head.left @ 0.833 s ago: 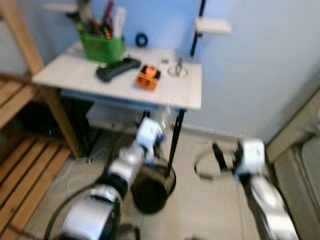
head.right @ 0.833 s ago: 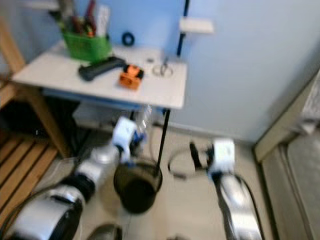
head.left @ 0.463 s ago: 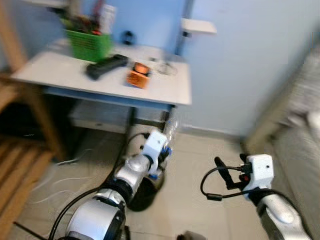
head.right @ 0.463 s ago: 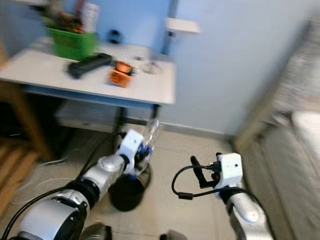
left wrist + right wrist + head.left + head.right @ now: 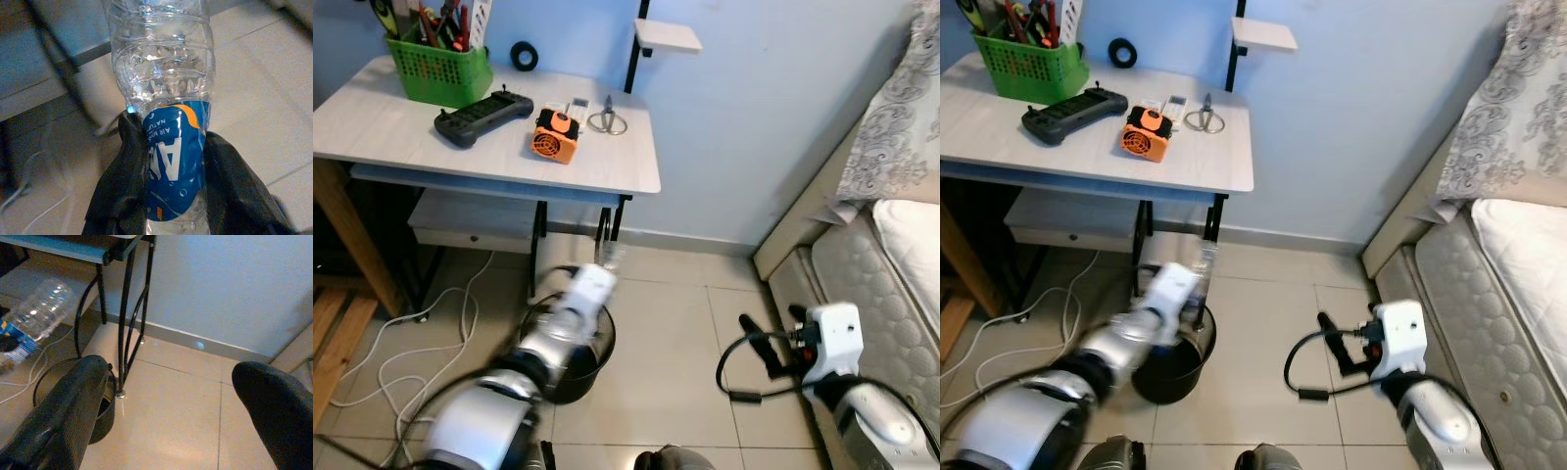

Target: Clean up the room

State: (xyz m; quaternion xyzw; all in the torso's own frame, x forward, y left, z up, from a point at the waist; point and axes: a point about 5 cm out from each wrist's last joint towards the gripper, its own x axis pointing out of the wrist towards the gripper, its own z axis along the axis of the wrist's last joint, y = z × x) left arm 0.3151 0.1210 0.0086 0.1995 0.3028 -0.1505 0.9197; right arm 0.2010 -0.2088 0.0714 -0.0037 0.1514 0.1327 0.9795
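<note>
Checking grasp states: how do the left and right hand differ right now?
The left hand is shut on a clear water bottle above the black bin; the right hand is open and holds nothing. The left hand sits by the table leg; the right hand hangs over bare floor tiles near the bed.

head cams look down at the floor by the desk [image 5: 489, 147]; wrist cams sit close along their fingers; all catch the bottle [image 5: 166, 112]
</note>
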